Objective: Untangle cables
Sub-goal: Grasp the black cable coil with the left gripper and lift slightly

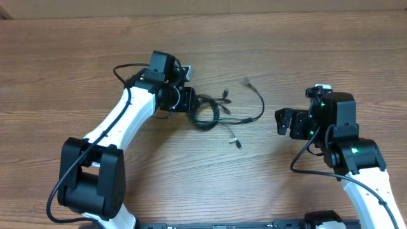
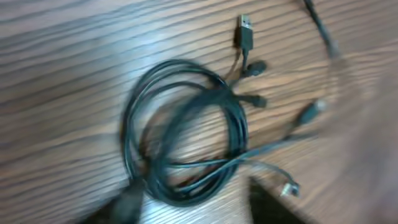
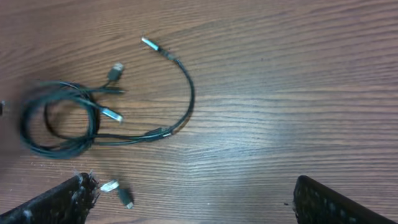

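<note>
A wood-grain table (image 1: 63,38) carries thin black cables (image 2: 239,127) in a loose coil, plug ends splayed outward.

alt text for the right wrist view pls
A loose coil of thin black cables lies on a wooden table, one strand arcing up to a silver plug. The right gripper hangs open, jaws at the bottom corners.

The cables (image 2: 239,127) lie in a loose black coil mid-frame on the wood counter (image 2: 56,74), plug ends fanning toward 1 to 4 o'clock, a silver-tipped plug (image 2: 244,30) near 12. At 6, the blurred left tool (image 2: 199,202) straddles the coil's lower edge, fingers apart
</note>
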`<action>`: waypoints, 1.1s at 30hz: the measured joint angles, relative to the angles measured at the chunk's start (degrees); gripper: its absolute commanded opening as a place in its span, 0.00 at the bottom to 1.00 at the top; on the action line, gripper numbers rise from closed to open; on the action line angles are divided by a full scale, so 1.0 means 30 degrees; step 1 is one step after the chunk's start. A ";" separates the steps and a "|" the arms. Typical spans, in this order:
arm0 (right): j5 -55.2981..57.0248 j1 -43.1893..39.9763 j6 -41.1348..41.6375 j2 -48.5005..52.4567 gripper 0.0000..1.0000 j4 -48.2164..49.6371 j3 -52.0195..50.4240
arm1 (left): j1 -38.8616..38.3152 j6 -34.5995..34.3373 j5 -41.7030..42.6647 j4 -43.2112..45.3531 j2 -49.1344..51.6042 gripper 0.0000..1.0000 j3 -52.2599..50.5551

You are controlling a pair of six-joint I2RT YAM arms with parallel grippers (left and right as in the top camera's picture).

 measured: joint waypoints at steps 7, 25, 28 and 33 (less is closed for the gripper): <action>-0.0153 0.0000 0.0007 0.0029 1.00 0.0007 0.0000 | 0.0000 0.0007 -0.2025 -0.1647 0.0000 0.56 -0.0007; -0.0627 0.0000 0.0007 0.0029 1.00 -0.0036 0.0000 | -0.0153 -0.0073 -0.2579 0.1931 0.0000 0.50 -0.1909; -0.0831 0.0000 0.0015 0.0029 1.00 -0.0058 0.0000 | -0.0546 -0.0073 -0.2477 0.2579 0.0000 0.50 -0.1909; -0.0903 0.0000 0.0000 0.0029 1.00 -0.0044 0.0000 | -0.1610 0.0525 -0.2608 0.3570 0.0000 0.50 -0.1916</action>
